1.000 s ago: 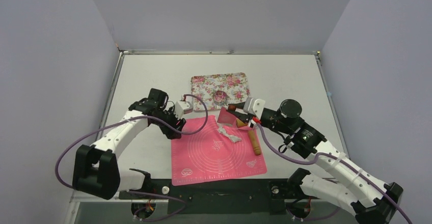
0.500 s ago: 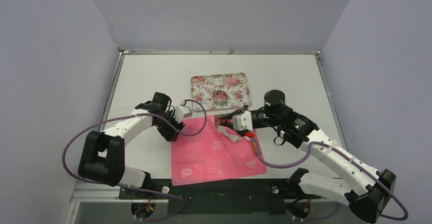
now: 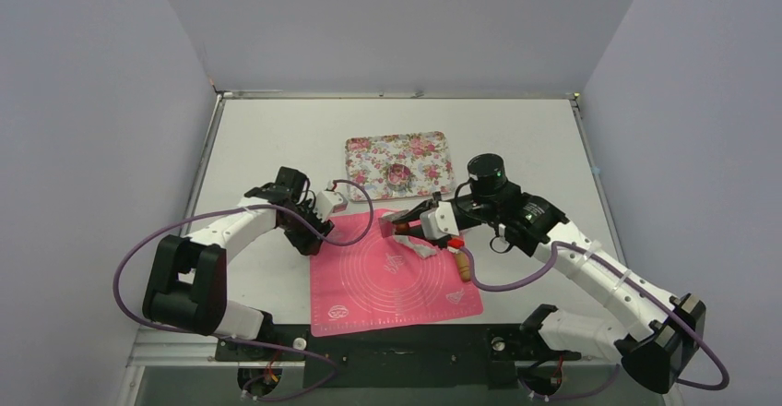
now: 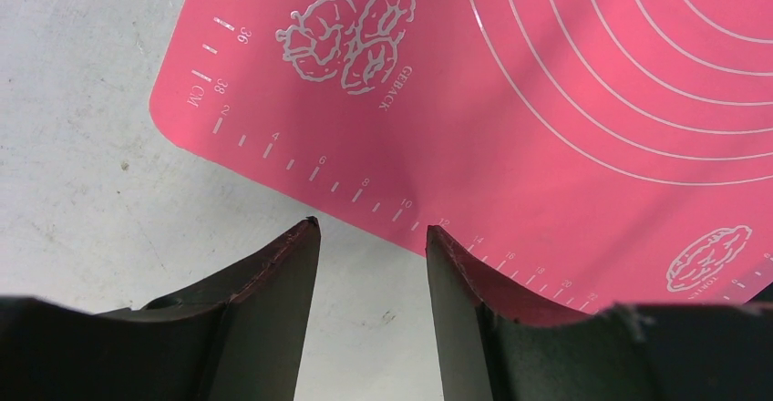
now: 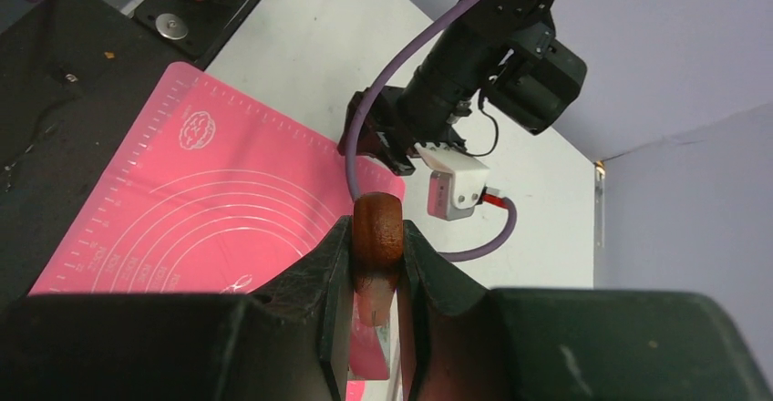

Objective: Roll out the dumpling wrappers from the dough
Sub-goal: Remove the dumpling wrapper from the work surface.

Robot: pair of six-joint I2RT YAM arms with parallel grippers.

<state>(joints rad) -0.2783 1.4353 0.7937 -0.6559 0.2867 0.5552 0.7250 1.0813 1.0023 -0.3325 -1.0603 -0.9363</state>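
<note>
The right gripper (image 5: 377, 222) was seen clenched on the brown wooden handle of a flat-bladed tool. The handle was pinched between both fingers, and the flat, shiny blade showed below it. In the overhead view this gripper was set low over the far part of a pink mat (image 3: 387, 286), toward 12 o'clock from the mat's centre. A wooden rolling pin was seen lying on the mat at about 4 o'clock from the gripper, near the mat's right edge.

The dough (image 3: 420, 247) was found as a ragged white piece lying on the mat, at about 1 o'clock from the mat's centre and just beside the gripped tool. Whether tool and dough were touching could not be told.

The left gripper (image 4: 372, 233) was held released, its fingers apart with nothing between them. It was placed at the mat's 10 o'clock corner, one fingertip over the bare table (image 3: 277, 138) and the other at the mat's ruled edge.

A flowered tray (image 3: 358, 150) was set on the table at 12 o'clock from the mat, apart from it. A metal ring (image 3: 397, 175) was seen standing on the tray near its near edge. What lay inside the ring could not be made out.
</note>
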